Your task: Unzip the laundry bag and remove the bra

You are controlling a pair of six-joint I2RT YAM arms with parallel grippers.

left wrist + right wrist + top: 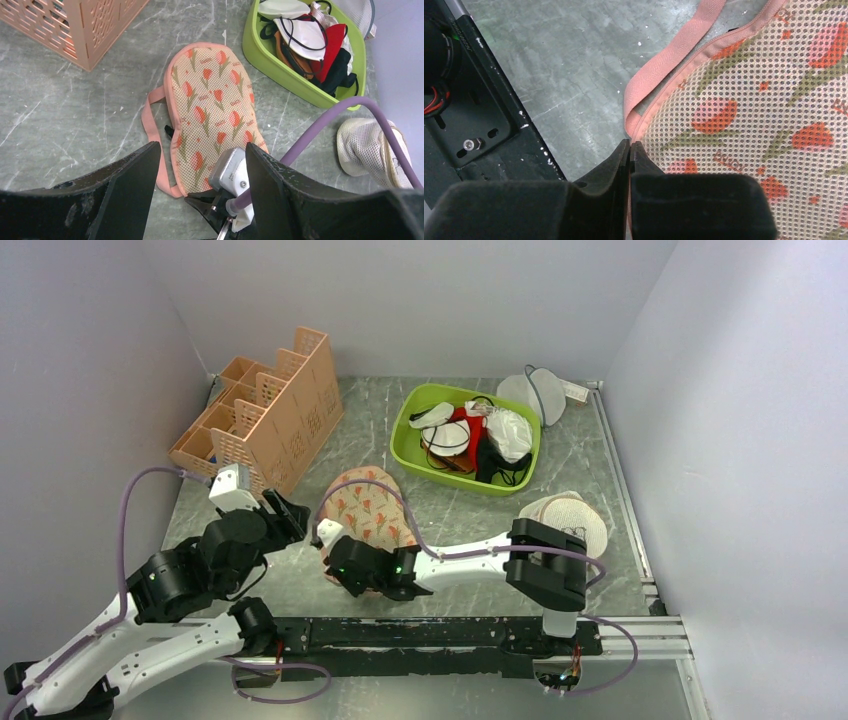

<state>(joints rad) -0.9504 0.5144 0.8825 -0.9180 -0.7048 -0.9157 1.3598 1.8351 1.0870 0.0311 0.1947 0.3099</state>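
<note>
From above, you see the laundry bag [366, 506] lying flat mid-table, with your right gripper [335, 575] at its near end. In your left wrist view, the left gripper [202, 150] stands wide, with the bag ahead. In your right wrist view, the fingers are pressed together against the bag's pink trim.

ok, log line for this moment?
right tool: shut on near edge of beige tulip-print mesh laundry bag with pink trim | left tool: open, clear of bag
</note>
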